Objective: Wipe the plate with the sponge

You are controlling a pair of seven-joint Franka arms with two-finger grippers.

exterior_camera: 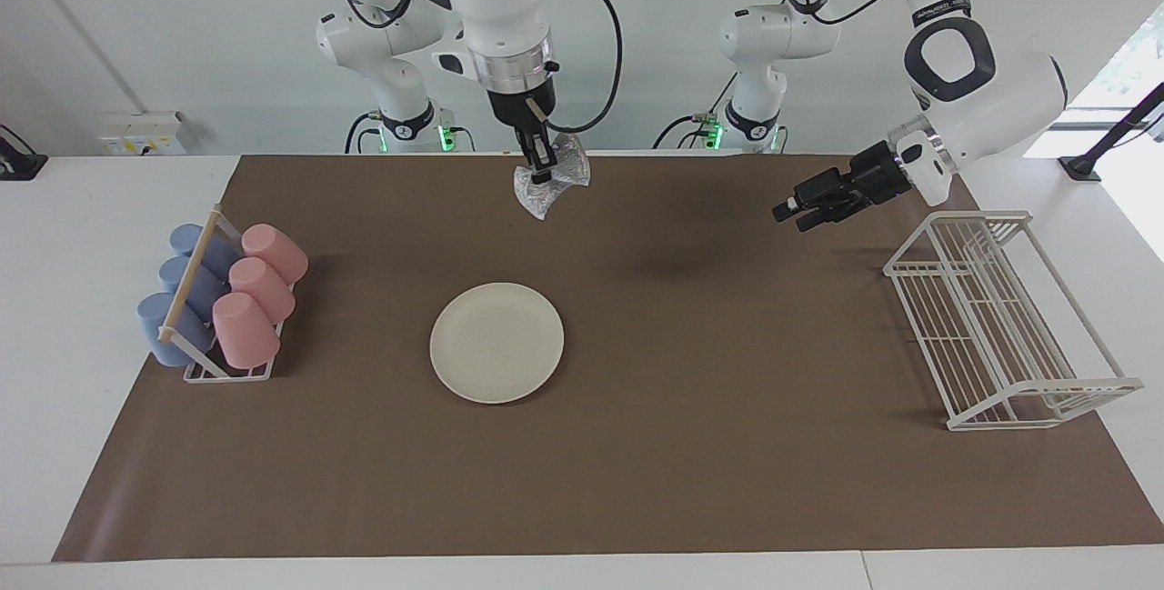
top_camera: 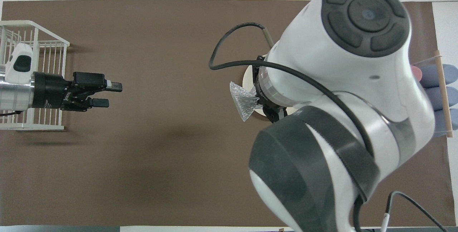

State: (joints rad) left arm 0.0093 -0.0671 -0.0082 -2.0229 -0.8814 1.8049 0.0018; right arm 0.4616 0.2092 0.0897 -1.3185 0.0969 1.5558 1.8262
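Sponge [exterior_camera: 550, 183] hangs pinched in my right gripper [exterior_camera: 543, 165], high over the mat [exterior_camera: 691, 445]; plate [exterior_camera: 496, 355] lies bare below. My left gripper [exterior_camera: 793, 211] moves, fingers spread, beside the rack [exterior_camera: 1000, 317].

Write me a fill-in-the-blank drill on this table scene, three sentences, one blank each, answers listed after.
1. The right end effector, raised over the brown mat, is shut on the silvery glittery ____.
2. The round cream-white plate lies flat on the brown ____.
3. The left end effector hangs in the air beside the white wire ____.

Missing words: sponge; mat; rack
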